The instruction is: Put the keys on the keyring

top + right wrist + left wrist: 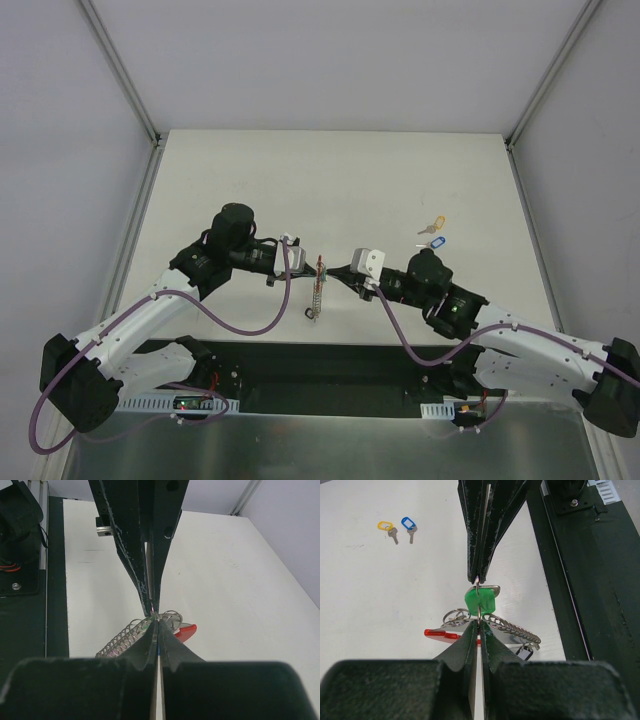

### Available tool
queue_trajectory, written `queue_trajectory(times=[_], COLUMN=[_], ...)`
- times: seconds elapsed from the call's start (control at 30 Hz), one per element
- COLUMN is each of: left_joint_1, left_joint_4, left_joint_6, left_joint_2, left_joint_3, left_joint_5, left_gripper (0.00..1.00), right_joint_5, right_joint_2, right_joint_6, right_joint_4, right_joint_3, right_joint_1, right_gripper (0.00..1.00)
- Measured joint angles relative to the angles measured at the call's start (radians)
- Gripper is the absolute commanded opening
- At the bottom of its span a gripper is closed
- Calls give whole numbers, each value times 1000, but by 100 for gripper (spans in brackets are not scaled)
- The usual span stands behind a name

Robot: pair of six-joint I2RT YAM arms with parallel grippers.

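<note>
Meeting tip to tip over the flat white table (230, 170), the left gripper (479, 626) and right gripper (479, 576) are both squeezed shut. The bumpy grey keyring (516, 630) lies just under them. Left pinches the green key (481, 601), right its thin wire ring (477, 582). The blue key (409, 525) and yellow key (387, 528) lie far off.

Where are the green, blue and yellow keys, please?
green key (481, 601), left wrist view, middle of its plastic head
blue key (408, 522), left wrist view, on its plastic head
yellow key (385, 525), left wrist view, on its plastic head
</note>
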Motion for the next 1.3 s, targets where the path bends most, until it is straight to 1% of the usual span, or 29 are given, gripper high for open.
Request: queue_trajectory(times=[0.73,1.03,1.3], left_joint_1=[0,0,0], left_joint_4=[-2,-13,-21], left_joint_6=[0,-5,-6], left_joint_2=[0,0,3], left_joint_3=[0,0,0], left_joint_5=[-4,-7,-7], left_gripper=[0,0,0], right_joint_5=[-14,-54,-60], right_joint_2=[31,69,79], right_joint_6=[5,6,10], right_joint_4=[1,8,13], right_joint_3=[0,0,2], right_joint_1=[-10,-14,-14], right_gripper=[1,1,1])
